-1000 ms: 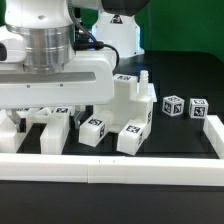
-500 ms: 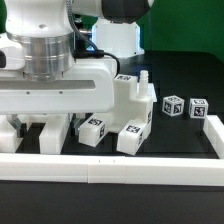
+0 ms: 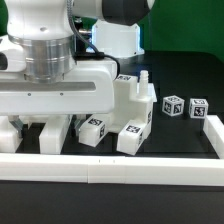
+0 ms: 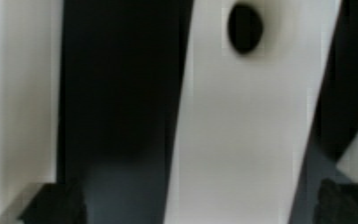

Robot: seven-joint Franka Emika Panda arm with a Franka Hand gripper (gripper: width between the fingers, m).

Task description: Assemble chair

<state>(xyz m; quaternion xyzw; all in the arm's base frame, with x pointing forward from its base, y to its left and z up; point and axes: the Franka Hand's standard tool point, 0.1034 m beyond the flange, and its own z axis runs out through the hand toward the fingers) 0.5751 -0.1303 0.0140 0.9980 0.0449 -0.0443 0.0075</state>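
The chair's joined white parts stand in the middle of the exterior view, with a small peg on top and tagged legs in front. Two tagged white cubes lie apart toward the exterior view's right. My gripper hangs low over more white chair pieces at the exterior view's left, and its hand hides most of them. In the wrist view a white slat with an oval hole runs between my dark fingertips. The gripper is open, with a dark gap on each side of the slat.
A long plain white rail runs across the front, and another rail closes the exterior view's right side. The white robot housing stands behind the parts. Another white piece lies beside the slat in the wrist view.
The hand has sunk slightly toward the parts on the exterior view's left. The jaws keep the same width and the chair parts have not moved.
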